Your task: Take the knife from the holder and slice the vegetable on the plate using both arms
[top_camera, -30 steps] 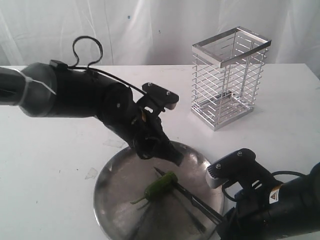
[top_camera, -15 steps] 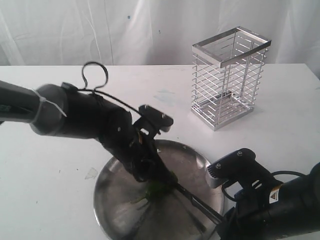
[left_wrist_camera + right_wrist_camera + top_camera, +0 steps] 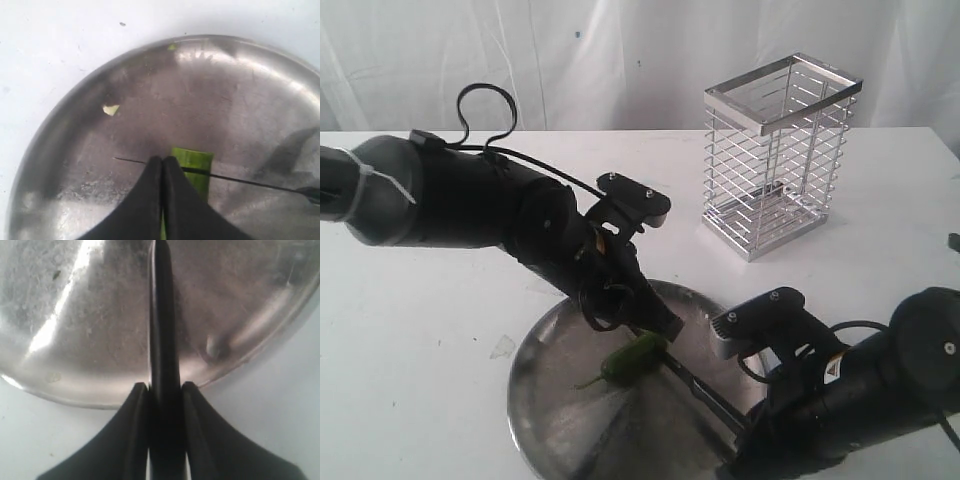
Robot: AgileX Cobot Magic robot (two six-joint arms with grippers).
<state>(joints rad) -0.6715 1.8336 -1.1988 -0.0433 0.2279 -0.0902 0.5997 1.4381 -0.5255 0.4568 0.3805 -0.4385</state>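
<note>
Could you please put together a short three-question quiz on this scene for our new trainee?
1. True or false: the knife stands in the holder.
2. Which side's jaws are closed on the knife's handle? A. left B. right C. neither
3. Fill in: the vegetable lies on the ____.
Key:
1. False: the knife's blade lies over the plate, across the vegetable.
2. B, the right gripper.
3. plate

2 arms obstruct the plate (image 3: 548, 410): left arm (image 3: 500, 215) over its far-left rim, right arm (image 3: 865, 390) at its near-right rim. Near-left rim: open access.
</note>
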